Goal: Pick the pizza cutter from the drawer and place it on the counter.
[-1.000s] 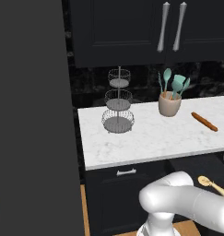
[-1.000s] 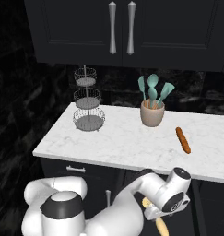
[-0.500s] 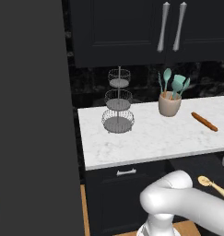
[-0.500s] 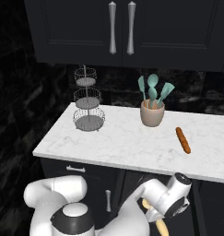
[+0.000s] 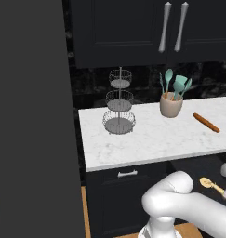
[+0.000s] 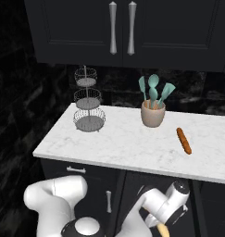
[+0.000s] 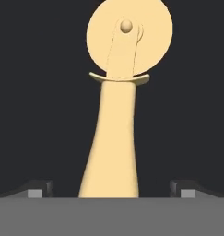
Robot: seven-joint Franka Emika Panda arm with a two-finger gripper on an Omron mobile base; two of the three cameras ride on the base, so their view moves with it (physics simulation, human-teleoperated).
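On the broad white marble counter (image 5: 151, 139) stand one three-tier wire basket stand (image 5: 119, 103), one beige utensil crock (image 5: 171, 106) with teal spoons and spatulas (image 5: 176, 85) (I count about four, but they overlap), and one reddish-brown rolling pin (image 5: 206, 122) lying flat to the right of the crock. There is one golden-yellow pizza cutter (image 7: 120, 92). It has a flat round disc wheel at the far end, a small round hub in the middle of the wheel, a thin curved guard under the wheel, and a slim tan handle that becomes wider toward the camera. It lies on the black floor of the dark navy-black drawer (image 7: 39, 92), below the counter edge; in the left base view its wheel (image 5: 207, 182) shows in the open drawer. The two-finger gripper (image 7: 112, 191) is spread wide and holds nothing. The handle end lies between the two dark finger tips (image 7: 36, 191), well apart from both, and the wheel points away from the hand.
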